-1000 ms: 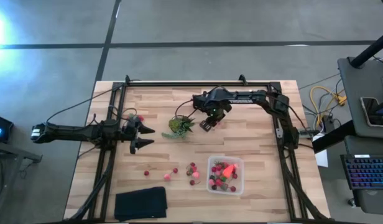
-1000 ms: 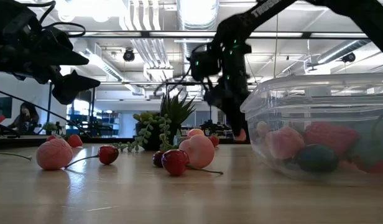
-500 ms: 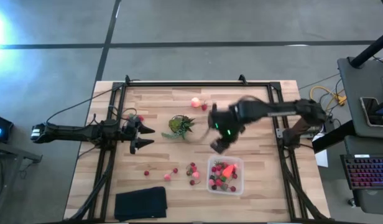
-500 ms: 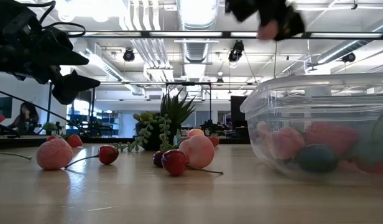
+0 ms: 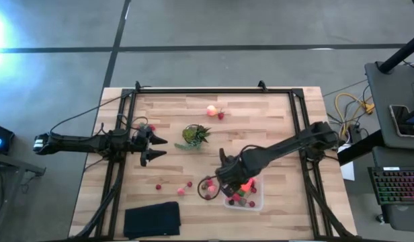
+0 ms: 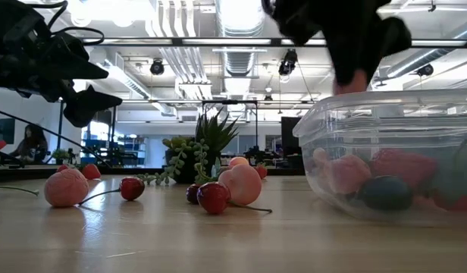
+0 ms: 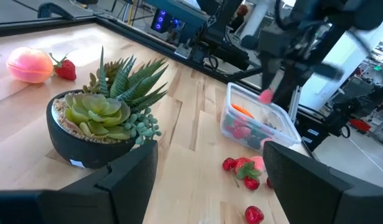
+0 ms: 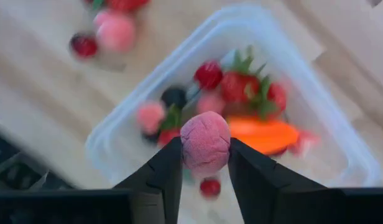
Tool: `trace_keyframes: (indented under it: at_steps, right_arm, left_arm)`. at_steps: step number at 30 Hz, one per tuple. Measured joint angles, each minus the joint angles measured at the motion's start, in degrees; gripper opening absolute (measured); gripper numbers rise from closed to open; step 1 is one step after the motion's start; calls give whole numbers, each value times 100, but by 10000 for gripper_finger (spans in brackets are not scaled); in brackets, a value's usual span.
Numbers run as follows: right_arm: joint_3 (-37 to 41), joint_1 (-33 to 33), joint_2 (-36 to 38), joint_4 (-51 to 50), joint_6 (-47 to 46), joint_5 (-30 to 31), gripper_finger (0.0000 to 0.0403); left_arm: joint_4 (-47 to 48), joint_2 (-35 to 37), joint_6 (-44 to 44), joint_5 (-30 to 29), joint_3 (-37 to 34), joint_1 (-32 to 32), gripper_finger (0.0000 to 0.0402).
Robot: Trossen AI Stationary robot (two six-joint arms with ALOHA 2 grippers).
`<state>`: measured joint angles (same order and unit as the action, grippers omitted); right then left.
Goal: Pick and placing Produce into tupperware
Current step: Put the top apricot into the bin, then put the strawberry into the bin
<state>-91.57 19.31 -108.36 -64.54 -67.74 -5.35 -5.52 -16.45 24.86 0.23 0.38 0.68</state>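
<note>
Inspector: Risk noted. Your right gripper (image 8: 205, 163) pinches a pink berry (image 8: 205, 142) above the tupperware (image 8: 328, 140), near its edge.

Operator: Consequence?

Inspector: Release early and it may bounce out. Left gripper (image 5: 155, 148) idles, spread.

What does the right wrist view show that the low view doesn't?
Only the right wrist view shows an orange piece inside the tupperware. Only the low view shows the plant and the room behind. Both show the tupperware holding produce and loose berries outside it.
</note>
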Motion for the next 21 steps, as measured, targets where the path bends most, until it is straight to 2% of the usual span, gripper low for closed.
trace_keyframes:
  at_steps: [3, 9, 13, 17, 21]
  right_arm:
    - [-26, -83, -180, 31, -256, 66, 141]
    - [-200, -243, -220, -93, -308, 71, 223]
    - [-340, -547, 4, -370, -438, 586, 259]
    - [-517, -1467, 307, -711, -345, 834, 265]
    - [-506, -2596, 326, -607, 541, 803, 259]
  left_arm:
    - [5, 3, 0, -1, 0, -2, 277]
    - [3, 0, -2, -2, 0, 0, 277]
    - [5, -2, 0, -2, 0, -1, 277]
    - [1, -2, -2, -1, 0, 0, 277]
    - [4, -4, -1, -2, 0, 0, 277]
